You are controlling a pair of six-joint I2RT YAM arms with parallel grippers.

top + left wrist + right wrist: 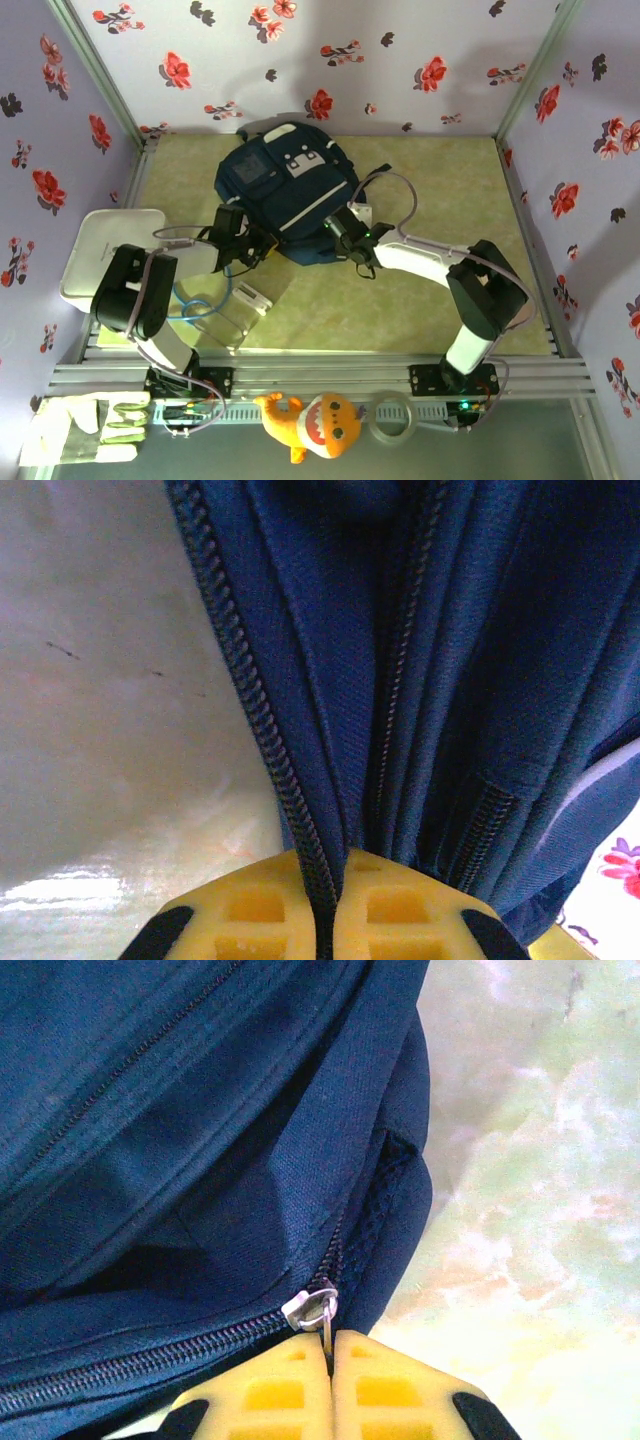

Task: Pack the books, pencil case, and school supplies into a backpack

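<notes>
Both arms were on the backpack's zip, with the packing itself out of sight

The backpack (285, 195) lay flat at the middle of the worktop (440, 190), towards the back wall. The left fingers (250, 910) were pressed together on a fold of its fabric along one zip (260, 720). The right fingers (270, 1395) pinched the small metal zip pull (312, 1310) at the bag's corner. A white tray (90, 250) sat at the left edge. I judged this to be the zip step, but I could not tell whether it was opening or closing. Whether the books were already inside I could not tell either. If they were, only the zipping was left.
</notes>
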